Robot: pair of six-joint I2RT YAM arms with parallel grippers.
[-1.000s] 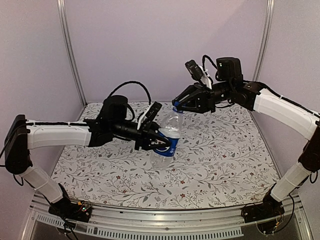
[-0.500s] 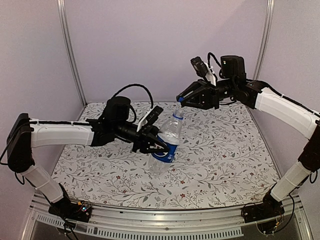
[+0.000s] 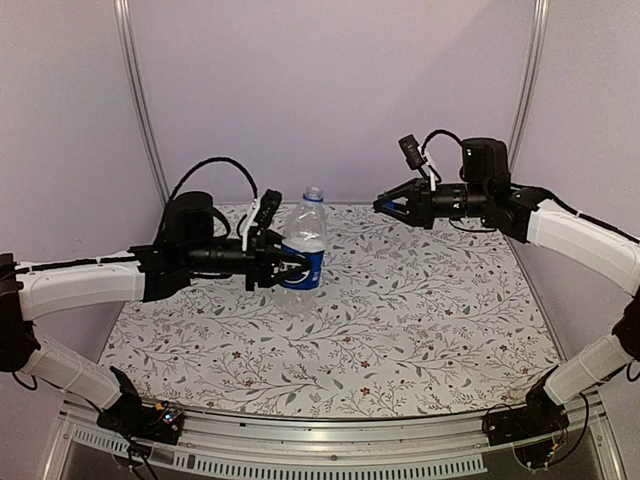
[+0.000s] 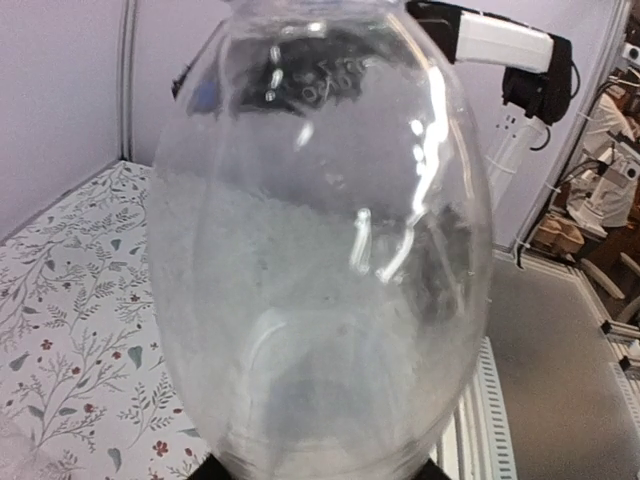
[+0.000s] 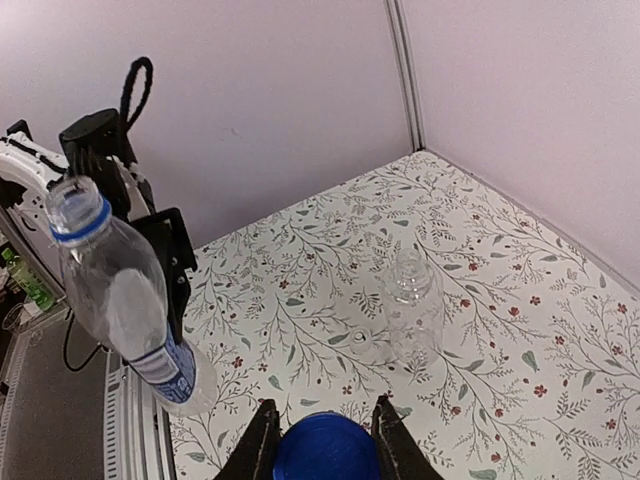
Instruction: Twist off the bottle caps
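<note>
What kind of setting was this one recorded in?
Probably a lab test cell, not a home: plain lilac panels in aluminium posts wall in a floral-cloth table, and two robot arms bolt to a slotted metal rail.

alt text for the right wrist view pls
The right end effector grips a blue cap. Beyond it, the left end effector holds the uncapped Pepsi bottle at left, and a plain clear bottle sits on the floral table.
</note>
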